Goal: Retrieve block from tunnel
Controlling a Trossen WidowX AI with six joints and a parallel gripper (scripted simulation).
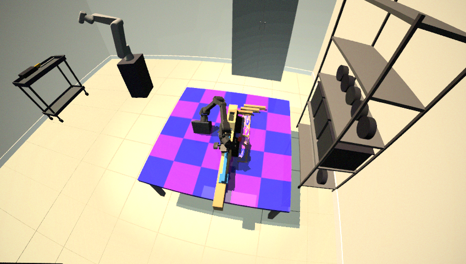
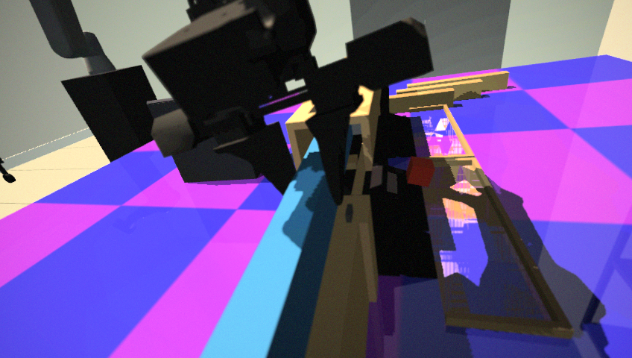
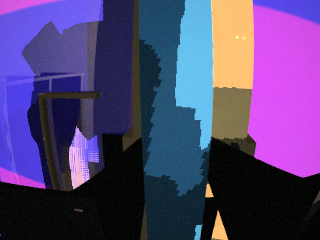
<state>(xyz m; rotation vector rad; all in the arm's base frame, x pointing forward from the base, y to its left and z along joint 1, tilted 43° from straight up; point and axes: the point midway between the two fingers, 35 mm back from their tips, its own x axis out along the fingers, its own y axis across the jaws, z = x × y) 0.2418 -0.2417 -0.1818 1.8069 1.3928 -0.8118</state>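
Frame of reference: clock directions as seen in the top view, 12 at its upper edge, taken from the table's centre.
Table (image 1: pixel 277 170) (image 2: pixel 133 265) (image 3: pixel 285 75): blue and magenta checks; carries the arm and the work.
Rack (image 1: pixel 392 57): on the floor between 2 and 3 o'clock, round black items on its boards.
Cabinet (image 1: pixel 265 39) (image 2: pixel 425 35): grey, against the wall at 1 o'clock.
Grey arm (image 1: pixel 118 36) (image 2: pixel 57 26): on a black pedestal (image 1: pixel 135 78) (image 2: pixel 106 115), between 10 and 11 o'clock, well apart from the table.
Cart (image 1: pixel 45 71): near 10 o'clock, objects on its top tray.
Arm (image 1: pixel 223 114) (image 2: pixel 199 48): rises from a black base between 10 and 11 o'clock, bends over toward the centre.
Rail (image 1: pixel 218 196) (image 2: pixel 337 283) (image 3: pixel 232 50): wooden, running roughly 12 to 6 o'clock.
Frame (image 1: pixel 249 128) (image 2: pixel 510 235) (image 3: pixel 69 95): thin wood around a clear panel, on the 3 o'clock side of the rail.
Blue bar (image 1: pixel 223 170) (image 2: pixel 266 248) (image 3: pixel 195 50): lengthwise along the rail.
Rods (image 1: pixel 255 106) (image 2: pixel 443 88): loose group, between 1 and 2 o'clock.
Gripper (image 1: pixel 225 152) (image 2: pixel 310 197) (image 3: pixel 175 146): pointing down, fingers partly apart and closed on the blue bar.
Block (image 1: pixel 239 138) (image 2: pixel 420 171): red, between rail and frame, beside dark parts, apart from the fingers; support cannot be made out.
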